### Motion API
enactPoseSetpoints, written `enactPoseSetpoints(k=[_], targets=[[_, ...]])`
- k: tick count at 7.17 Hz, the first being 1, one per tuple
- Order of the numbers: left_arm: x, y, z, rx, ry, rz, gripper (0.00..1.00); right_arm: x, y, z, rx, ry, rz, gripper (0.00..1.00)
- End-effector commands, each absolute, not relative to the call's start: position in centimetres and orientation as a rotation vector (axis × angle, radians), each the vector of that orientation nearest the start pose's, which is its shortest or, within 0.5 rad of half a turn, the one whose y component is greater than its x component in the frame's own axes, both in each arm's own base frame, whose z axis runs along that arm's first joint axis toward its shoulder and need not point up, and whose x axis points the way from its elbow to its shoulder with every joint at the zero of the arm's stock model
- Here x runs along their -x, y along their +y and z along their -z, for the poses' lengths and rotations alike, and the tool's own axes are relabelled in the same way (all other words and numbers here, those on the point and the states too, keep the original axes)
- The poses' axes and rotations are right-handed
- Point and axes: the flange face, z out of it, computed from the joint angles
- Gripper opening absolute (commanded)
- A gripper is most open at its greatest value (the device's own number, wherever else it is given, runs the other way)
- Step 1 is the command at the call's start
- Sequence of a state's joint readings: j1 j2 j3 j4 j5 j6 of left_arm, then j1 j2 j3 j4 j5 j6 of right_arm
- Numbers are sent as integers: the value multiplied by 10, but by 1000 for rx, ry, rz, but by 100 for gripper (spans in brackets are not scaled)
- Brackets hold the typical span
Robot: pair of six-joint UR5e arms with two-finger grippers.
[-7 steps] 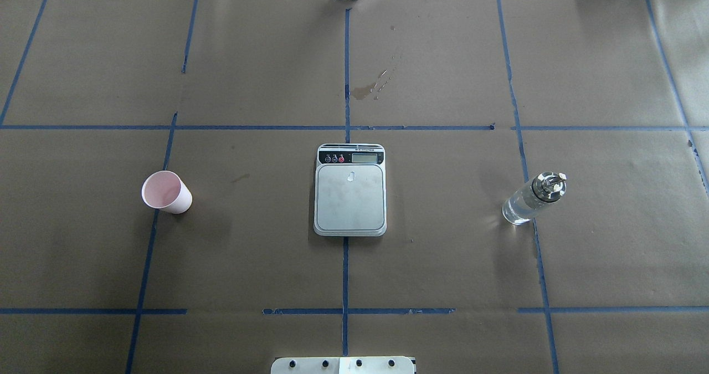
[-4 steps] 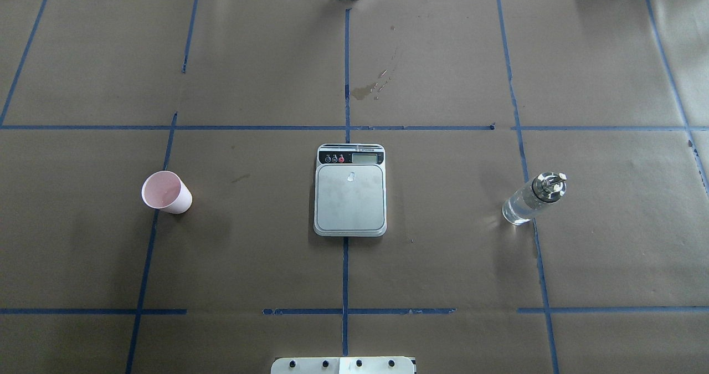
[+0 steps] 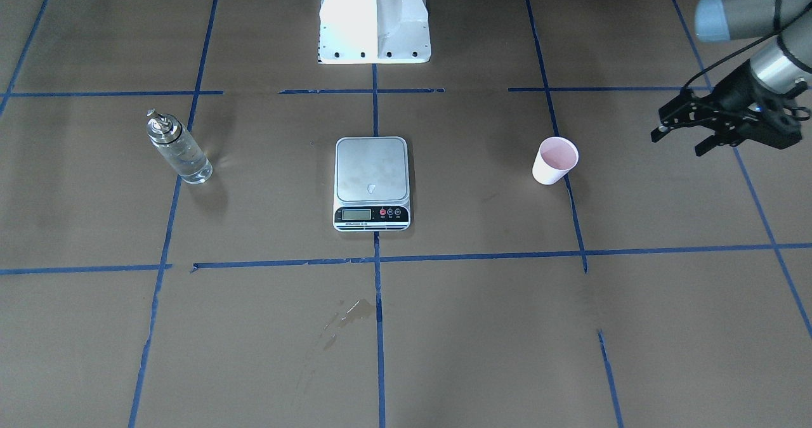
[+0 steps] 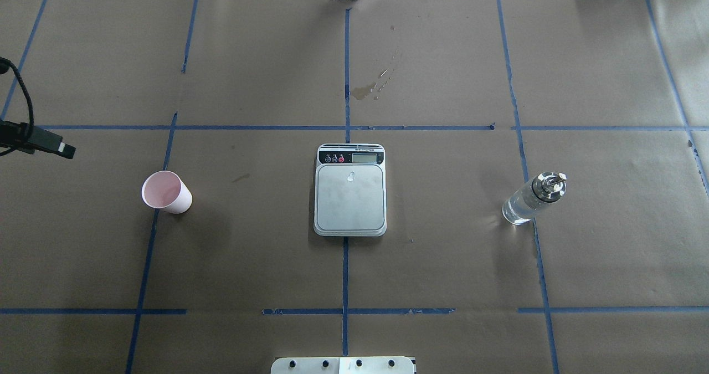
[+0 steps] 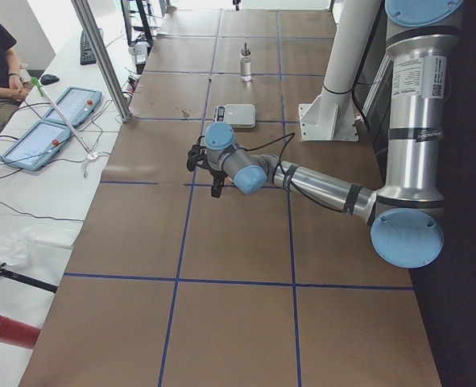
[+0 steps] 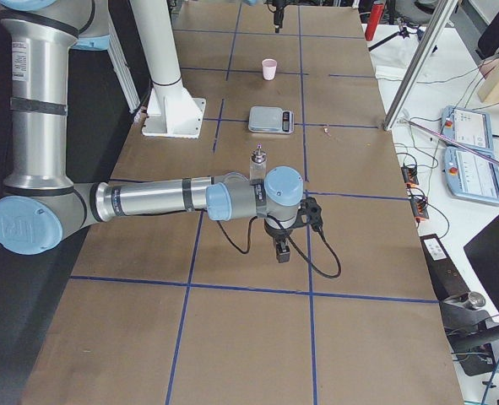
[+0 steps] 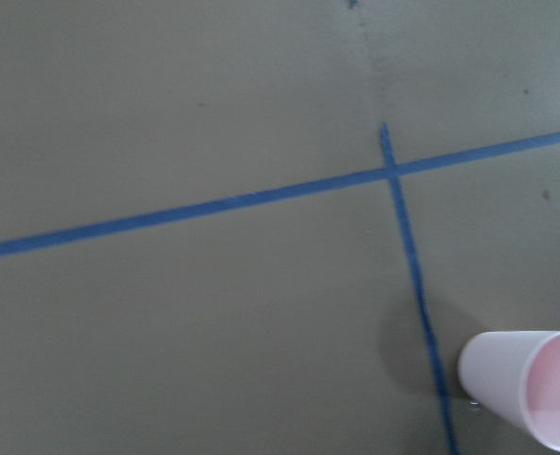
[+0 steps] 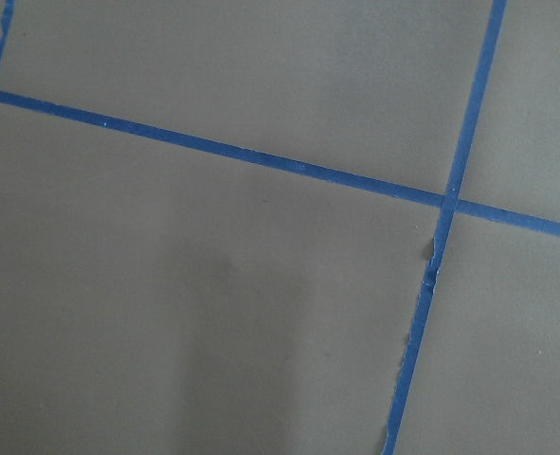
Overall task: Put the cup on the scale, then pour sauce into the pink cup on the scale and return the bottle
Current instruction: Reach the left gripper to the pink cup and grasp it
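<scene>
The left gripper (image 3: 679, 141) is held with fingers parted and empty; ahead of their tips the small white, pink-lined paper cup (image 4: 166, 192) stands upright, well apart from the flat steel-topped digital scale (image 4: 350, 199). Light and crushable, it is best pinched gently mid-wall. The fingers of the right gripper (image 6: 281, 245) are parted.

I have the left arm (image 3: 755, 12) reaching out level with the left end effector (image 3: 676, 144) spread apart and empty, and the right arm (image 6: 152, 200) stretched out flat, the right end effector (image 6: 281, 249) pointing straight down, its fingers spread apart.
</scene>
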State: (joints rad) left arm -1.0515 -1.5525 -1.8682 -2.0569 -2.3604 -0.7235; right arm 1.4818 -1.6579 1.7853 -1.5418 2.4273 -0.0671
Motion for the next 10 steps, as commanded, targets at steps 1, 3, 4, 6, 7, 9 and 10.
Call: enactPoseSetpoints(k=[1,3,4,6,7,9,10], targets=[[-247,-435,-435,-39,1050,-22,98,-11,-465,-583,-148,-867,230,100],[-292,-435,-430,-9,1029,12,98,-8,-464,-581,-147,-886,236,100],[-296,-434,-435,0,1020,11,98,-5,-464,-579,-143,-918,239,100],[-317,-433,-442,3,995,-3,93,-5,-463,-580,-141,-923,238,100],[-322,-432,-449,14,985,-4,88,-5,-463,-580,-141,-923,239,100],[-330,-428,-451,26,981,-17,56,-4,-463,-580,-140,-923,240,100],[-334,-426,-452,31,978,-21,14,-5,-463,-581,-137,-922,239,100]])
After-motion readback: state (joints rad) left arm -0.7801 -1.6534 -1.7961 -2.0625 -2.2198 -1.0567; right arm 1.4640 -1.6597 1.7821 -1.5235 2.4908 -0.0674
